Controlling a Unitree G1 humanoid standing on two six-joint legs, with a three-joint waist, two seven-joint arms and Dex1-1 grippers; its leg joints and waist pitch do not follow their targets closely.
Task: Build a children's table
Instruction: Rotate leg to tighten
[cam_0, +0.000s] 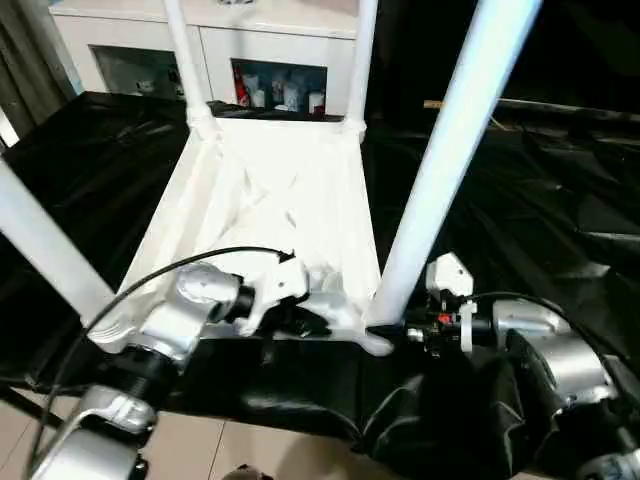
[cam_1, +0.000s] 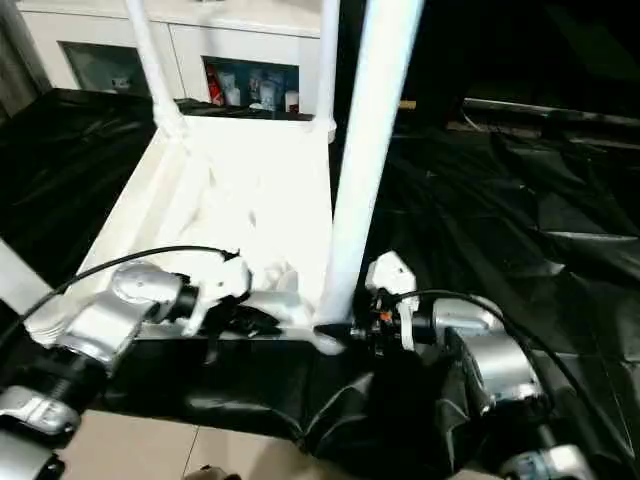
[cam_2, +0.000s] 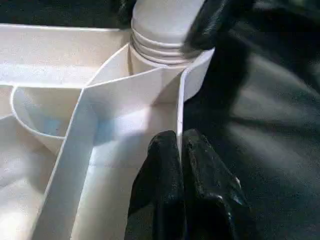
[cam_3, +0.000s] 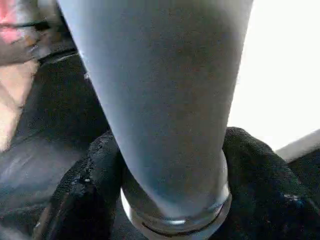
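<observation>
The white tabletop lies upside down on the black-draped work table, its ribbed underside facing up. Two legs stand in its far corner sockets, and another leg rises at the near left. My left gripper is shut on the thin near rim wall of the tabletop, close to the near right corner. My right gripper is shut on the base of the near right leg, which stands almost upright in its socket. In the right wrist view, its black fingers press both sides of the leg.
Black plastic sheeting covers the work table and hangs in folds over its front edge. A white cabinet with glass doors stands behind the table. Pale floor tiles show below the edge.
</observation>
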